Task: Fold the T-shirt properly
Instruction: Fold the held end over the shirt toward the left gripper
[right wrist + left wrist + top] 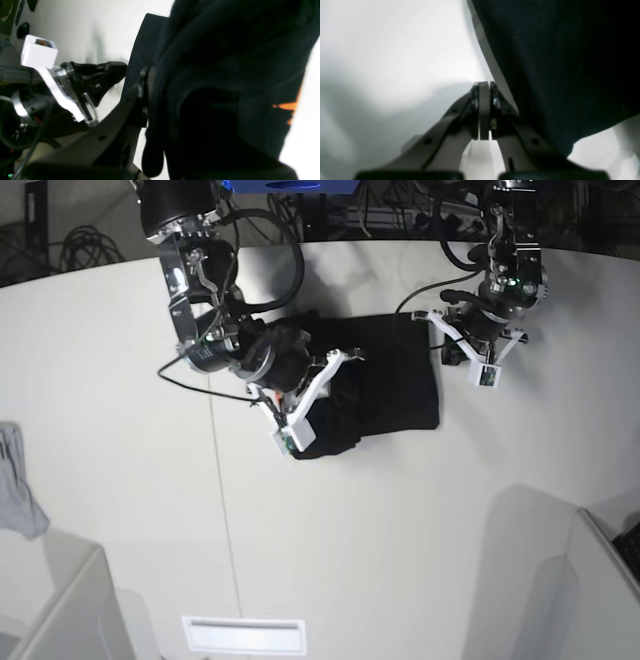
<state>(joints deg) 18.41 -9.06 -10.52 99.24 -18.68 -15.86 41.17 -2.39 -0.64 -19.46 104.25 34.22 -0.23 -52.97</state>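
Right end effector (150, 100) grips T-shirt (225, 87); orange print visible wrist-cam and base-cam.

The T-shirt (385, 380) is spread on the table (400, 520), toward its far edge. The right gripper (325, 385) is placed on the T-shirt's left part, with cloth gathered around it. The left gripper (447, 352) is found just beside the T-shirt's right edge, over the table. A cloth scrap (18, 495) is laid well apart, at the table's left border.
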